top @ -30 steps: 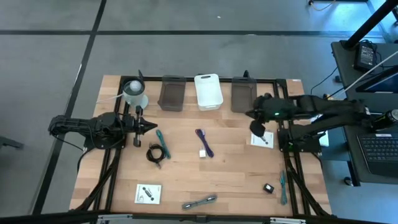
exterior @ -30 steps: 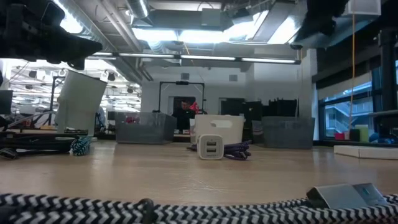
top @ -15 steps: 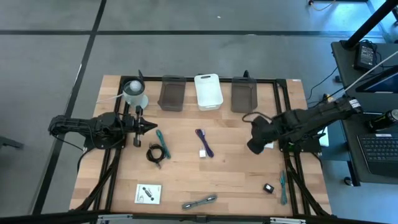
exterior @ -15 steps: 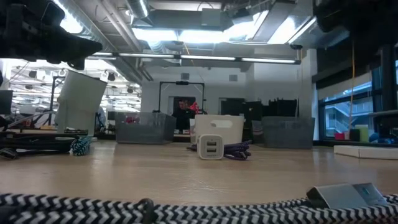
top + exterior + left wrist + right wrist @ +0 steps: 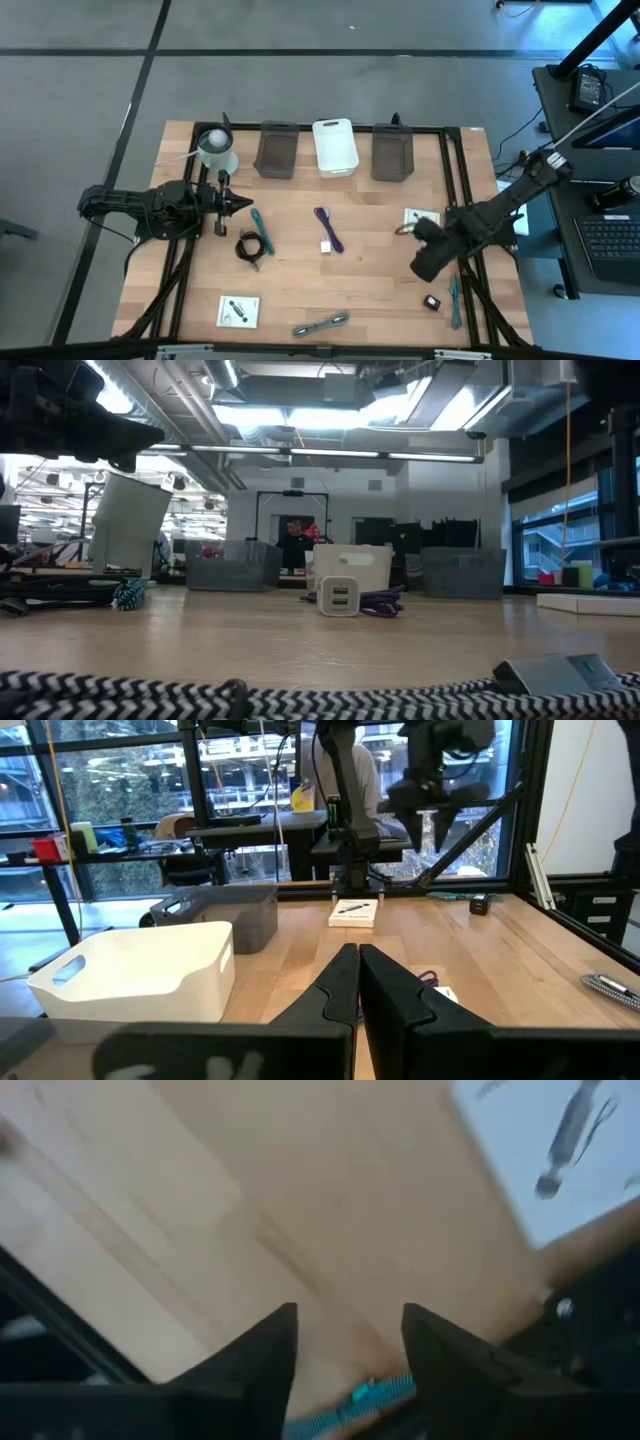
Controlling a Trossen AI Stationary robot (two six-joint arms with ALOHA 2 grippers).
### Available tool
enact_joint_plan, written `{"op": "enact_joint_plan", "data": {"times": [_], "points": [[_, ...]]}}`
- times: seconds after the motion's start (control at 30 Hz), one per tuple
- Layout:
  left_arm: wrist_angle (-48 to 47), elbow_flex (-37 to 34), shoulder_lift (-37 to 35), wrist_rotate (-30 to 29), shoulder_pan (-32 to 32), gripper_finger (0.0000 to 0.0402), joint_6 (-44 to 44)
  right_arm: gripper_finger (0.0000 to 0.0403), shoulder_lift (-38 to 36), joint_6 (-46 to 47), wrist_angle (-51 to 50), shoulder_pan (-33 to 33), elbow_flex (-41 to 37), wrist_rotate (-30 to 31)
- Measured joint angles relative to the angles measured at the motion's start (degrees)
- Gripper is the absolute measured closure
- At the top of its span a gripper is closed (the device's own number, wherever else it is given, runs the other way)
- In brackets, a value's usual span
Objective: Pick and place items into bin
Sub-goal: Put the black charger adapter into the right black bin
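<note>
from above the right gripper (image 5: 425,268) hangs over the table's right side near a white card (image 5: 421,220), little black cube (image 5: 433,302) and teal tool (image 5: 454,300), its wrist cam shows fingers (image 5: 262,1360) spread with nothing between, left gripper (image 5: 357,982) pressed together

Both arms are dark, near-black throughout, built of chunky jointed segments with matte housings. The left arm (image 5: 150,208) tapers from a bulky body to a narrow pointed tip, its left claw (image 5: 357,982) ending in two black wedge-shaped fingers with flat inner faces. The right arm (image 5: 495,215) is a long slim link that ends in a thicker, blocky head. The right claw (image 5: 345,1345) has two matte black fingers with broad, rounded outer shoulders.
</note>
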Motion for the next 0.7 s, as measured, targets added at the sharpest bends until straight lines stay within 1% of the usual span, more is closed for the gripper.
{"op": "enact_joint_plan", "data": {"times": [0.2, 0.37, 0.53, 0.7], "points": [[0.0, 0.0, 0.0, 0.0, 0.0, 0.0396, 0.0, 0.0164, 4.9, 1.3, 2.8, 5.2, 0.0, -4.8], [0.0, 0.0, 0.0, 0.0, 0.0, 0.0396, 0.0, 0.0136, 10.2, 3.9, 7.6, 8.7, -0.1, -6.9], [0.0, 0.0, 0.0, 0.0, 0.0, 0.0396, 0.0, 0.0128, 15.2, 3.8, 13.4, 11.8, -0.1, -9.5], [0.0, 0.0, 0.0, 0.0, 0.0, 0.0396, 0.0, 0.0128, 18.6, 3.9, 15.4, 14.0, -0.1, -12.1]]}}
